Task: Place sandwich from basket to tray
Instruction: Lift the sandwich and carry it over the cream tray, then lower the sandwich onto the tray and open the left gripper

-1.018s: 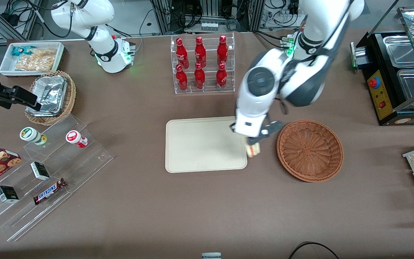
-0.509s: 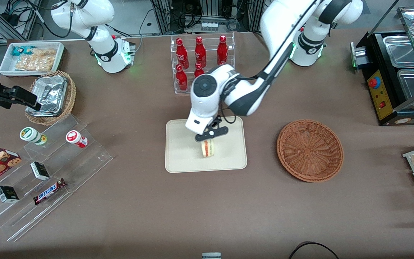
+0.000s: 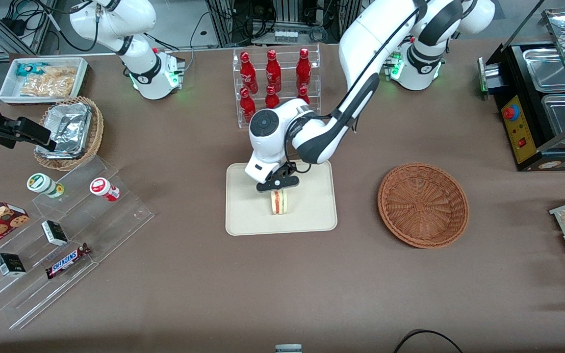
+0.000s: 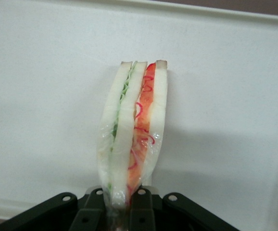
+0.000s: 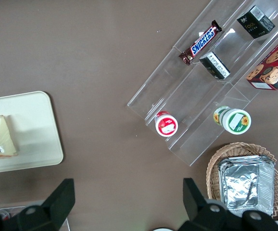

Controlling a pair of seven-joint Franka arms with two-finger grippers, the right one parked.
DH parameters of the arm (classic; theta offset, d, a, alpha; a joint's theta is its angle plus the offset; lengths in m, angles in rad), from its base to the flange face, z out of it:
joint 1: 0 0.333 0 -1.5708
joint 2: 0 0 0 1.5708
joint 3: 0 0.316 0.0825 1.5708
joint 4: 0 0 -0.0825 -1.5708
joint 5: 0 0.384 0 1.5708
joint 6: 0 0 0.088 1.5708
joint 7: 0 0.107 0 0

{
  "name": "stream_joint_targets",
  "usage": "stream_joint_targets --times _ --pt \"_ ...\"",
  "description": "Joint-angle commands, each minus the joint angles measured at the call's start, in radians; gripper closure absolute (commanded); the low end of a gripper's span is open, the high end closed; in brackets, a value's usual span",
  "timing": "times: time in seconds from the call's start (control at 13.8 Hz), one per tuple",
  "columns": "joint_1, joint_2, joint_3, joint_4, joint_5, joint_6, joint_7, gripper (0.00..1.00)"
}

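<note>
The sandwich (image 3: 279, 203), a wrapped wedge of white bread with red and green filling, stands on its edge over the middle of the cream tray (image 3: 248, 215). My left gripper (image 3: 277, 186) is shut on the sandwich's corner from above. In the left wrist view the two black fingers (image 4: 142, 211) pinch the sandwich (image 4: 134, 130) over the tray (image 4: 235, 96). Whether it touches the tray I cannot tell. The reddish-brown basket (image 3: 423, 204) sits empty on the table toward the working arm's end, beside the tray. The right wrist view also shows the sandwich (image 5: 0, 134) on the tray (image 5: 33, 130).
A clear rack of red bottles (image 3: 275, 86) stands farther from the front camera than the tray. A clear stepped shelf with snacks (image 3: 62, 235), a tan basket with a foil container (image 3: 69, 131) and a white bin (image 3: 42, 78) lie toward the parked arm's end. A black food warmer (image 3: 542, 98) stands at the working arm's end.
My gripper carried the sandwich from beside the basket, at the tray's edge, to over the tray's middle, then shifted slightly farther toward the parked arm's end and lowered a little.
</note>
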Motion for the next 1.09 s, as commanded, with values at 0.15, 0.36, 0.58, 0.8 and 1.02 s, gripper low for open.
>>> stream_joint_targets --times 0.15,0.36,0.58,0.8,1.02 --pt "-0.031 0.026 0.009 0.028 0.036 0.007 -0.012 0.01" --pt "-0.023 -0.004 0.012 0.029 0.03 0.006 -0.016 0.0" --pt "-0.017 -0.075 0.023 0.013 0.022 -0.008 -0.018 0.0" --pt "0.022 -0.225 0.057 -0.087 0.016 -0.022 -0.035 0.0" --pt "0.081 -0.356 0.057 -0.124 0.015 -0.149 -0.076 0.0"
